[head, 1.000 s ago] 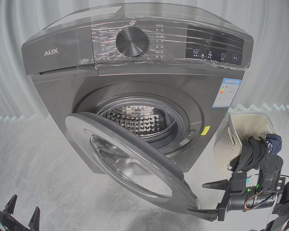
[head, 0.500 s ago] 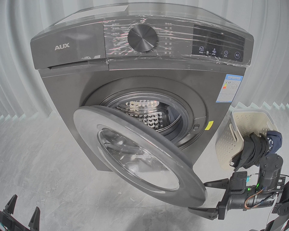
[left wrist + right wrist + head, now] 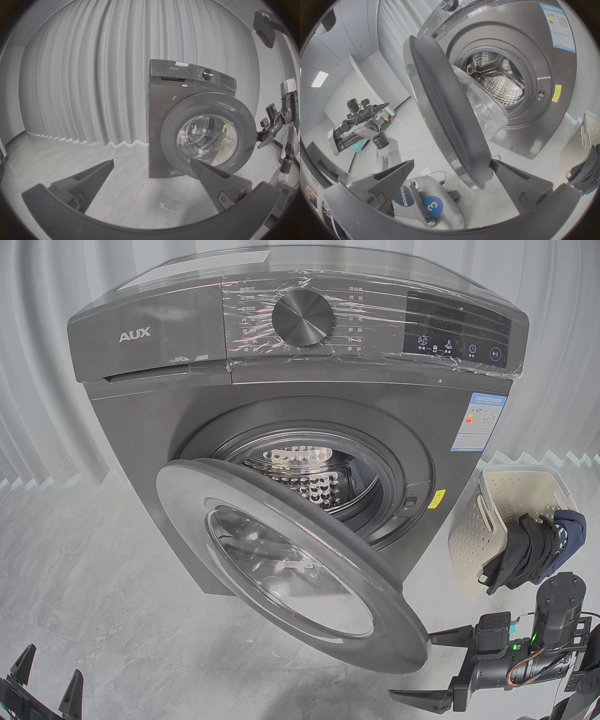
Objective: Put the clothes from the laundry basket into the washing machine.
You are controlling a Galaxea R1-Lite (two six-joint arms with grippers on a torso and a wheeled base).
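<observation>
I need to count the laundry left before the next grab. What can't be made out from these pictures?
- Inside of the laundry basket: head view, the dark clothes draped over its rim hide what lies beneath; right wrist view, cut off by the picture's edge.
- Lower drum: head view, hidden by the open door.
- Left gripper: head view, cut off by the bottom edge beyond its fingertips.

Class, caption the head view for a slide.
Washing machine with door open; dark clothes hang over the laundry basket beside it; open right pincer near the door's rim.
</observation>
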